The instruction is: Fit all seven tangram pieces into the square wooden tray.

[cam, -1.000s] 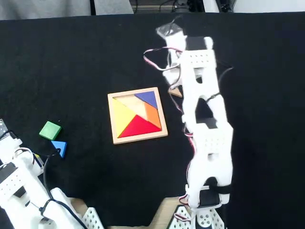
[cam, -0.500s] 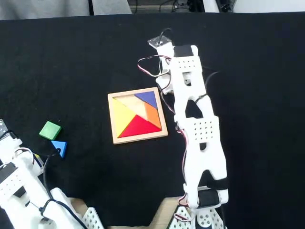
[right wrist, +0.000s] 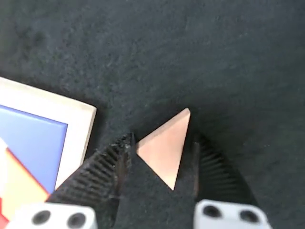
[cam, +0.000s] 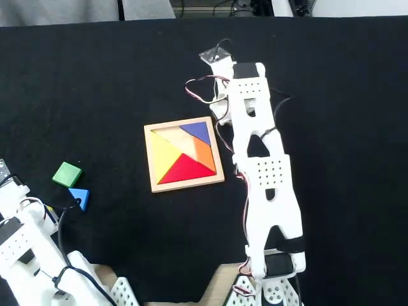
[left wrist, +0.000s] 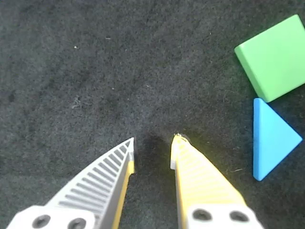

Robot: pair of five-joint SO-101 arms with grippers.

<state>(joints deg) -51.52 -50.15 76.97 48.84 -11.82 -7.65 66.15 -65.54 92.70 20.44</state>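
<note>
The square wooden tray (cam: pixel 154 185) lies mid-table with a yellow triangle (cam: pixel 162 156), a red triangle (cam: pixel 186 169), an orange piece (cam: pixel 205 153) and a blue triangle (cam: pixel 197 131) inside. My right arm (cam: pixel 255 127) stretches along the tray's right side. My right gripper (right wrist: pixel 162 138) is closing around a pale tan triangle (right wrist: pixel 164 152), just off the tray's corner (right wrist: pixel 81 129). A green square (cam: pixel 67 173) and a small blue triangle (cam: pixel 79 197) lie at the far left. My left gripper (left wrist: pixel 152 143) stands open over bare cloth beside the green square (left wrist: pixel 274 57) and the blue triangle (left wrist: pixel 271 138).
Black cloth covers the table. A pale strip (cam: pixel 172 135) shows at the tray's far inner edge. The left arm's white body (cam: pixel 25 248) is folded at the near left corner. Loose wires (cam: pixel 204 83) hang by the right arm's wrist.
Over the last second my right arm swung left toward the tray's right side. In the last half second it barely moved. The left arm stayed still.
</note>
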